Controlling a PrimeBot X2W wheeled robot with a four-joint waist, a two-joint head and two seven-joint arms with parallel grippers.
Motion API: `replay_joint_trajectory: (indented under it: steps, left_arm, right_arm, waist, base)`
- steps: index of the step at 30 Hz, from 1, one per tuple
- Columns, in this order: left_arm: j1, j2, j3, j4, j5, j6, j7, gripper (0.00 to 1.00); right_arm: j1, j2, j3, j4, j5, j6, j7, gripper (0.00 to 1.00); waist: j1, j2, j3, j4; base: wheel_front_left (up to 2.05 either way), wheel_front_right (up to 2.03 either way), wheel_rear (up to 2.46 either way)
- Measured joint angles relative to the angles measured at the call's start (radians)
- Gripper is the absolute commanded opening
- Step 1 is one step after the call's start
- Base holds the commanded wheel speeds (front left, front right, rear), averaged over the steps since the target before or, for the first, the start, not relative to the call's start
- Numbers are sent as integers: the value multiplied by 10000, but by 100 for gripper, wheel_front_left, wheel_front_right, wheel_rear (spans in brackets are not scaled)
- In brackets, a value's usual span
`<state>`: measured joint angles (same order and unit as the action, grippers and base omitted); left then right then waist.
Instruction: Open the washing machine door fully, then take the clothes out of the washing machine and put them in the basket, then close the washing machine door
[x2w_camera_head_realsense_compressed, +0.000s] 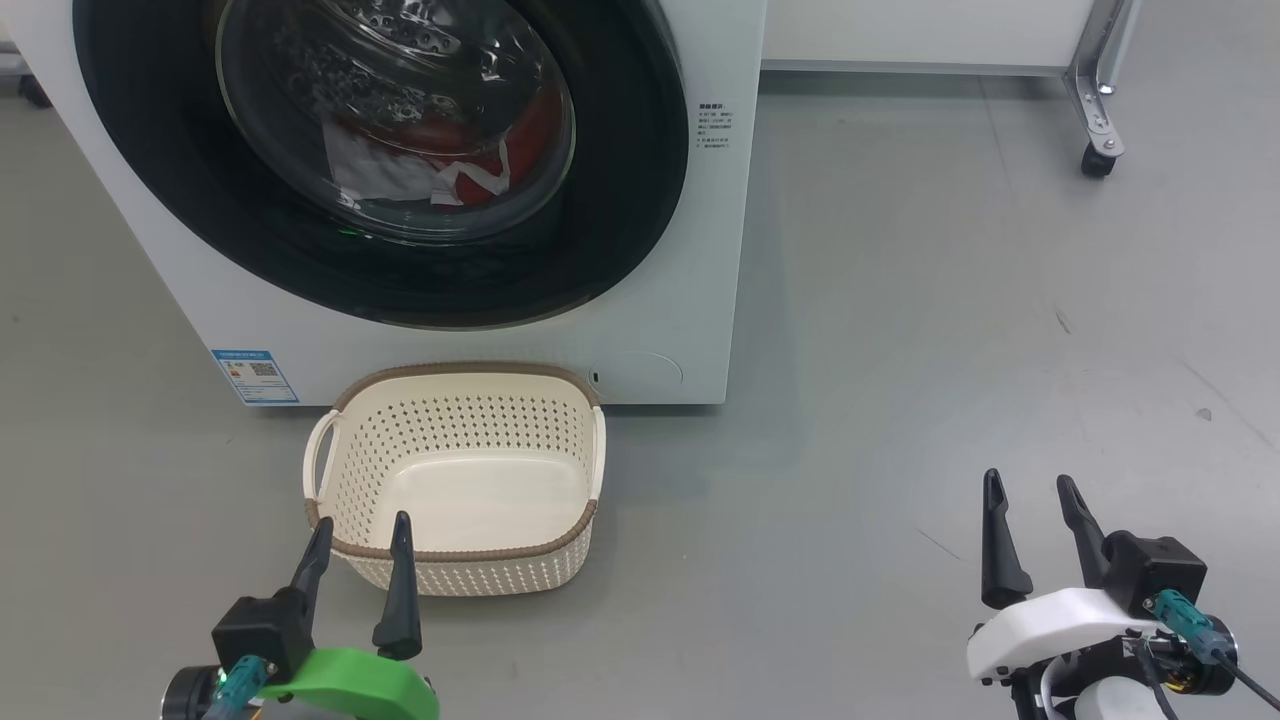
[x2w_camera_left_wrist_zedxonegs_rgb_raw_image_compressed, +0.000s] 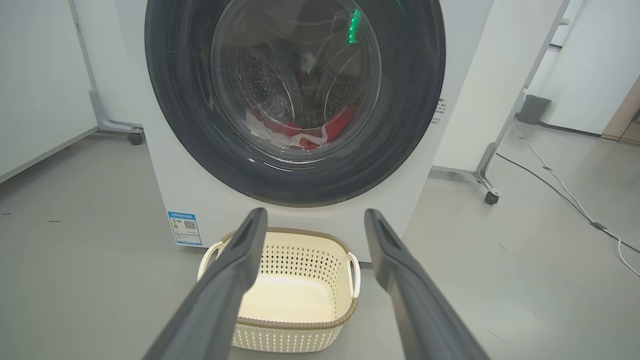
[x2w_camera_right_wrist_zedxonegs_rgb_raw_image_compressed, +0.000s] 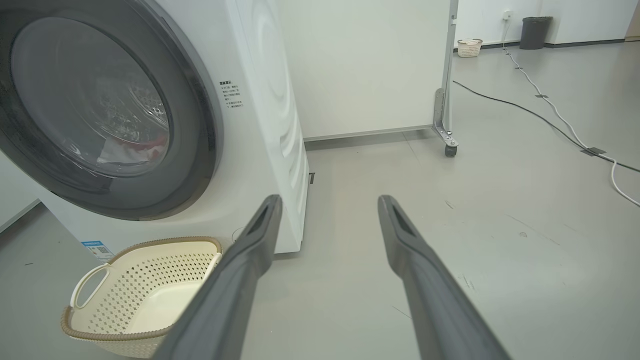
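Observation:
The white washing machine (x2w_camera_head_realsense_compressed: 690, 300) stands ahead with its round black-rimmed door (x2w_camera_head_realsense_compressed: 620, 200) shut flat against the front. Red and white clothes (x2w_camera_head_realsense_compressed: 440, 165) lie in the drum behind the glass; in the left wrist view the clothes (x2w_camera_left_wrist_zedxonegs_rgb_raw_image_compressed: 300, 132) sit low in the bowl. The cream basket (x2w_camera_head_realsense_compressed: 455, 400) rests on the floor right before the machine, with nothing in it. My left gripper (x2w_camera_head_realsense_compressed: 362, 535) is open, low at the basket's near rim. My right gripper (x2w_camera_head_realsense_compressed: 1030, 490) is open over bare floor, far right of the machine.
A white panel on a wheeled metal leg (x2w_camera_head_realsense_compressed: 1097, 150) stands at the back right. Cables (x2w_camera_right_wrist_zedxonegs_rgb_raw_image_compressed: 560, 120) run across the grey floor further right. A blue label (x2w_camera_head_realsense_compressed: 255, 376) marks the machine's lower left corner. A second small basket (x2w_camera_right_wrist_zedxonegs_rgb_raw_image_compressed: 469, 46) sits by a far wall.

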<state>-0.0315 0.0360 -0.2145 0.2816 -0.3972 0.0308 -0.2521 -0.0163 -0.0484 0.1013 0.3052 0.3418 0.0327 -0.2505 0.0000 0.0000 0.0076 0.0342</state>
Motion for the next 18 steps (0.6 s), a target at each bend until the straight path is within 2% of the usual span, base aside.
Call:
replay_joint_trajectory:
  steps: [18]
  left_arm:
    - [0, 0, 4, 21, 29, 6, 0, 100]
  right_arm:
    - [-76, 0, 67, 219, -6, 2, -2, 100]
  waist:
    - [0, 0, -61, -29]
  base:
    - [0, 0, 0]
